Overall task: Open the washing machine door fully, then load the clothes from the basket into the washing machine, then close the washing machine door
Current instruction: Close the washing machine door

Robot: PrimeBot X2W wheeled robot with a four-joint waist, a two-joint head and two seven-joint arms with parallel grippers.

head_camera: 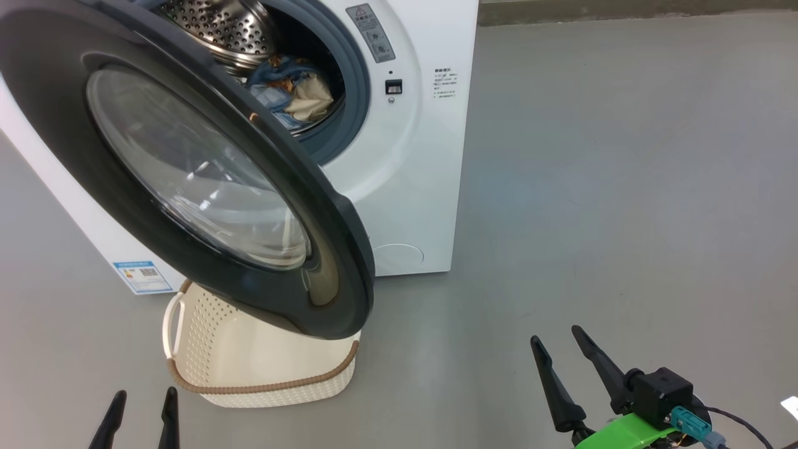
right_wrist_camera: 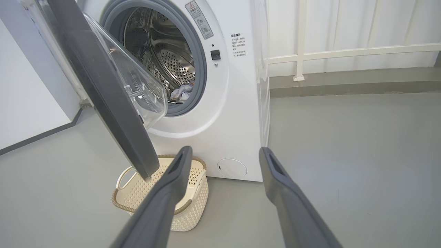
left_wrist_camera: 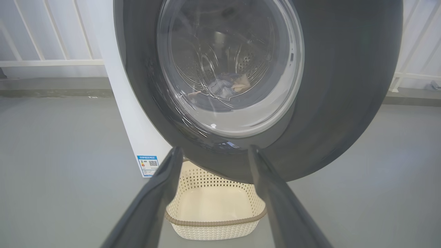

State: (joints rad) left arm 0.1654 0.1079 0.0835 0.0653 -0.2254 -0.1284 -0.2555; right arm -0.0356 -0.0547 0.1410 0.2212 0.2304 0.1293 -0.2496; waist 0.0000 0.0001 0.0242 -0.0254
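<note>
The white washing machine [head_camera: 405, 187] stands on the floor with its black-rimmed glass door [head_camera: 187, 168] swung partly open, out over the basket. Blue and cream clothes [head_camera: 293, 93] lie in the steel drum; the left wrist view shows the clothes [left_wrist_camera: 227, 86] through the door [left_wrist_camera: 344, 86] glass. The cream basket [head_camera: 262, 368] sits below the door, and what shows of its inside [left_wrist_camera: 213, 206] holds nothing. My left gripper [head_camera: 142, 399] is open at the lower left, just left of the basket. My right gripper [head_camera: 558, 340] is open at the lower right, away from the machine.
Grey floor spreads to the right of the machine [right_wrist_camera: 234, 103]. A white railing [right_wrist_camera: 344, 51] and a low kerb run along the back wall. A blue label sticker [head_camera: 143, 276] marks the machine's lower left side. The door [right_wrist_camera: 103, 89] overhangs the basket [right_wrist_camera: 193, 203].
</note>
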